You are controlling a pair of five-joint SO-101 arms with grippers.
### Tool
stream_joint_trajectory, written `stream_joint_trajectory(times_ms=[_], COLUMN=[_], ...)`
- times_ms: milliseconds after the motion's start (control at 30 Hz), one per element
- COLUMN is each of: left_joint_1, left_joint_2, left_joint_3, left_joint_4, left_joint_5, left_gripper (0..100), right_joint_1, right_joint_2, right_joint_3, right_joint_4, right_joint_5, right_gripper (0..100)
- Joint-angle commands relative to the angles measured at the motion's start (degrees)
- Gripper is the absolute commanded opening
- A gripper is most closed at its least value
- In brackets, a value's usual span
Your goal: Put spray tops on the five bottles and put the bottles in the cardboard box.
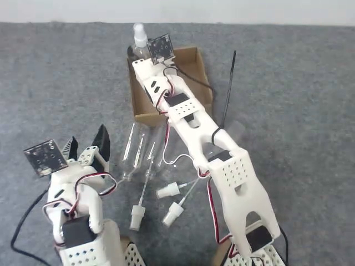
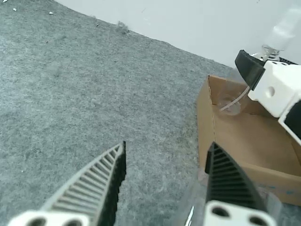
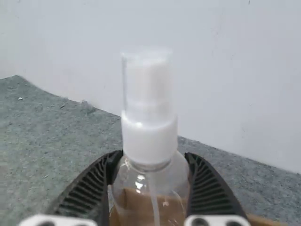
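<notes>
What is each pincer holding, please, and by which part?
Right pincer: clear plastic bottle with white spray top, gripped at its shoulder. Left pincer: nothing.

Right arm (image 1: 191, 113) hides much of the cardboard box (image 1: 204, 69)

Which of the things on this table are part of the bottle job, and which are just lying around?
Job:
capped bottle in the right gripper
cardboard box
uncapped bottles lying near the box
three loose spray tops

Lying about:
black cable beside the left arm
</notes>
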Motion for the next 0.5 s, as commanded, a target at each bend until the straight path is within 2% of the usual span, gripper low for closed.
stream_joint_trajectory(times_ms=[0, 233, 467], left_joint_1=[-0.3, -0.3, -0.3], left_joint_2=[-1.0, -1.0, -1.0], left_joint_3=[-0.7, -0.7, -0.7], left_joint_4=[-0.5, -0.5, -0.5], left_joint_5=[0.7, 0.7, 0.7], left_gripper=[26, 26, 26], right_joint_1=[-0.7, -0.6, -0.9], right_joint_2=[0.6, 11.6, 20.0], right_joint_3=[-4.3, -17.8, -31.4], right_joint_4=[-1.5, -0.8, 7.7], right_joint_5=[-0.7, -0.7, -0.8], right_gripper=[6.9, 6.9, 7.1])
